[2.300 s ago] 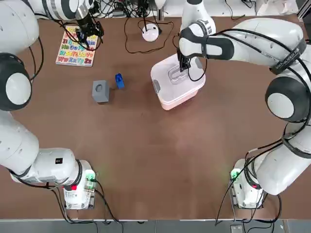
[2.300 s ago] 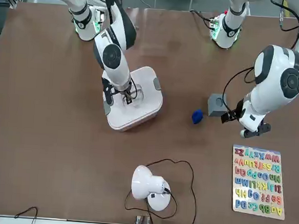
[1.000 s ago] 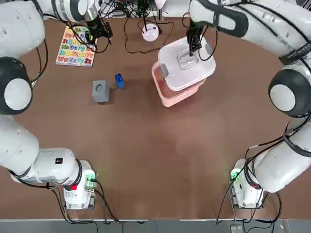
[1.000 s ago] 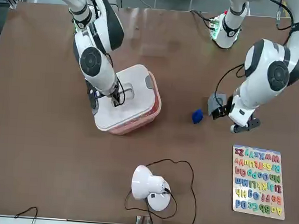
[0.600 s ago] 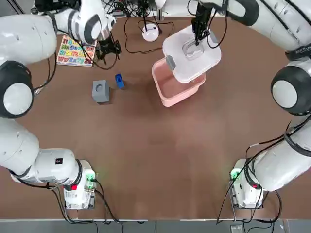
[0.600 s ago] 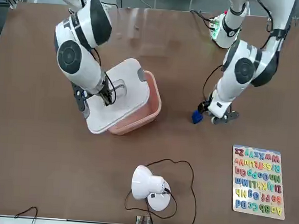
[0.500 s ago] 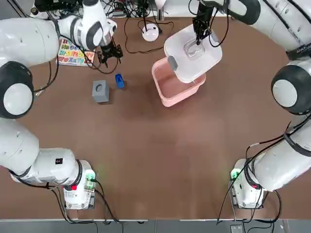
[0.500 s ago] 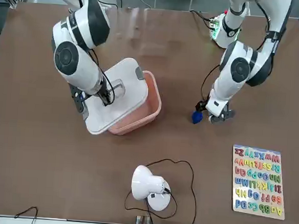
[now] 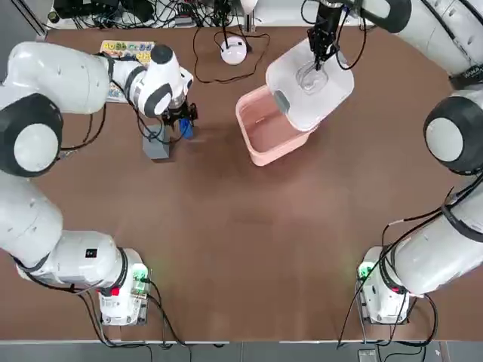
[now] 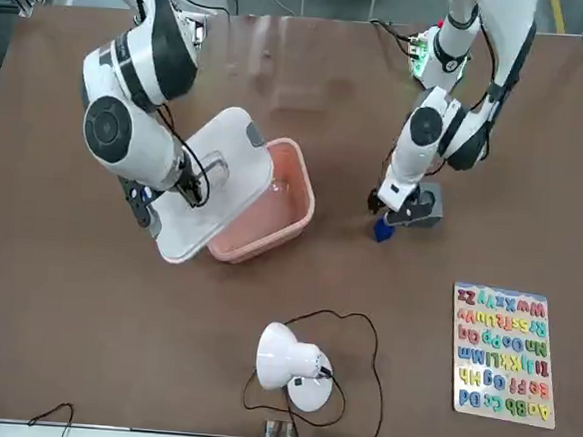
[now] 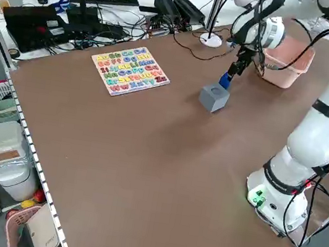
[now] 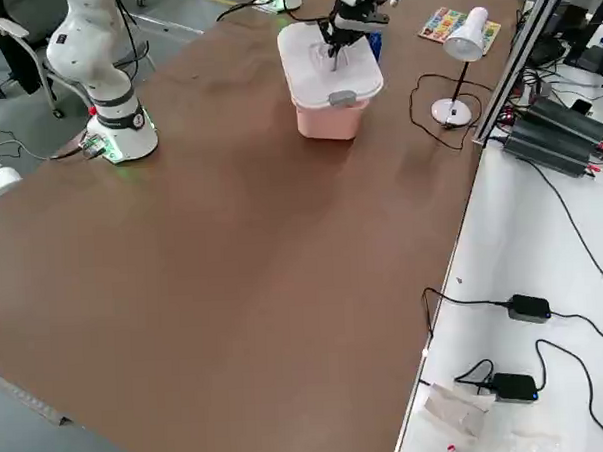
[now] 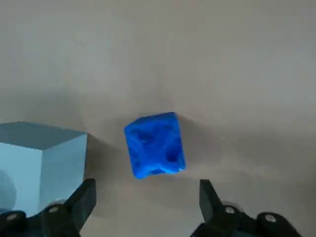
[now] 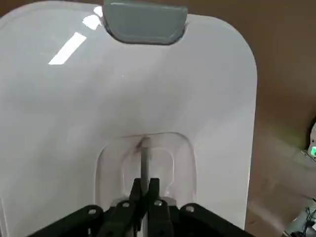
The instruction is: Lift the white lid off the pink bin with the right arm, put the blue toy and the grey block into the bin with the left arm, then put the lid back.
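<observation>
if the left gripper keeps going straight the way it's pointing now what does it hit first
Most likely the blue toy. The left gripper points down at the table with its fingers open, and the toy lies centred just ahead of the gap. The grey block sits off to one side, probably clear, though depth is hard to judge.

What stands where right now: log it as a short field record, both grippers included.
right gripper: shut on the white lid, held raised and shifted off the pink bin
pink bin: open, mostly uncovered
left gripper: open, poised over the blue toy
blue toy: on the table, ungrasped
grey block: on the table beside the toy
</observation>
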Controlling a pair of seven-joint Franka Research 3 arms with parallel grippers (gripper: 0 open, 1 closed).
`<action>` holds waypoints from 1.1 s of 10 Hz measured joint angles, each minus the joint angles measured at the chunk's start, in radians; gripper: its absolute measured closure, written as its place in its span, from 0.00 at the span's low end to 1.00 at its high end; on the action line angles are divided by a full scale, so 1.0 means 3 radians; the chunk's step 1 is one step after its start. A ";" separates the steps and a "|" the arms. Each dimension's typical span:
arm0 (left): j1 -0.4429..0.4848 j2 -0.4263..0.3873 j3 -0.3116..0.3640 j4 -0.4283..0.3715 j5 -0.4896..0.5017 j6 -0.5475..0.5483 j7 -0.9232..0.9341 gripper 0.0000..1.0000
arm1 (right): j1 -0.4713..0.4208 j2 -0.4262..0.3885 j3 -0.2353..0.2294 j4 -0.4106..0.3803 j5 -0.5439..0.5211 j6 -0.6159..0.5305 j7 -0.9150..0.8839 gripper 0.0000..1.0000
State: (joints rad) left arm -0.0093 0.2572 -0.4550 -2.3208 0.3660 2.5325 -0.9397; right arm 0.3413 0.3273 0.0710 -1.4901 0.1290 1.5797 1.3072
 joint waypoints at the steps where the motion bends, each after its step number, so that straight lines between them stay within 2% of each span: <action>1: 0.0023 0.0070 0.0001 0.0010 0.0210 0.0018 -0.0154 0.07 | -0.0028 0.0000 0.0000 0.0000 -0.0007 -0.0035 -0.0041 0.93; 5: 0.0051 0.0226 0.0004 0.0190 0.0297 0.0050 -0.0282 0.09 | -0.0058 0.0000 -0.0001 0.0000 -0.0051 -0.0077 -0.0094 0.93; 8: 0.0052 0.0383 0.0010 0.0245 0.0334 0.0143 -0.0350 0.14 | -0.0064 0.0000 -0.0001 0.0001 -0.0054 -0.0094 -0.0141 0.93; 9: 0.0060 0.0405 0.0014 0.0245 0.0357 0.0151 -0.0361 0.19 | -0.0070 0.0000 -0.0002 0.0005 -0.0062 -0.0127 -0.0168 0.93; 10: 0.0075 0.0406 0.0015 0.0249 0.0362 0.0152 -0.0361 0.35 | -0.0092 -0.0003 -0.0004 0.0013 -0.0070 -0.0152 -0.0219 0.93; 11: 0.0088 0.0406 0.0014 0.0259 0.0364 0.0152 -0.0361 0.47 | -0.0127 -0.0011 -0.0004 0.0024 -0.0077 -0.0199 -0.0285 0.93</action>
State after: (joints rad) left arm 0.0172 0.3791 -0.4507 -2.2432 0.4752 2.5781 -1.0479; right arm 0.3031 0.3239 0.0697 -1.4828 0.1060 1.5199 1.2217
